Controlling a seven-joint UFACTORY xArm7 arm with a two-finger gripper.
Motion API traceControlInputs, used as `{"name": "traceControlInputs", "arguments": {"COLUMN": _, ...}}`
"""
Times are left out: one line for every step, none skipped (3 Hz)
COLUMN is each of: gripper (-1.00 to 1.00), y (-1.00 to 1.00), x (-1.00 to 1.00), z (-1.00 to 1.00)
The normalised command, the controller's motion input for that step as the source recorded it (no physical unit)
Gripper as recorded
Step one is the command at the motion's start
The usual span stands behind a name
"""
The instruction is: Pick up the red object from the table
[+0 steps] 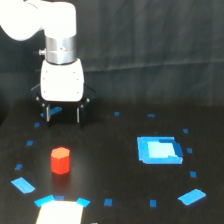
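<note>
The red object (60, 160), a small red-orange faceted block, stands upright on the black table (110, 165) toward the exterior view's left. My gripper (62, 116) hangs from the white arm above and behind it, well clear of the block. Its two thin dark fingers (48, 114) point down and stand apart, with nothing between them, so it is open.
A large bright blue patch (159, 149) lies on the table at the exterior view's right. Smaller blue marks dot the surface, among them one at front right (192, 196) and one at front left (23, 185). A bright white-and-blue patch (60, 210) sits at the front edge.
</note>
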Motion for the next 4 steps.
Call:
{"name": "traceControlInputs", "arguments": {"gripper": 0.93, "y": -1.00, "x": 0.03, "z": -1.00}}
{"name": "traceControlInputs", "arguments": {"gripper": 0.37, "y": -1.00, "x": 0.03, "z": -1.00}}
{"name": "traceControlInputs", "arguments": {"gripper": -0.76, "y": -1.00, "x": -0.17, "z": -0.90}}
{"name": "traceControlInputs", "arguments": {"gripper": 0.28, "y": -1.00, "x": -0.06, "z": 0.06}}
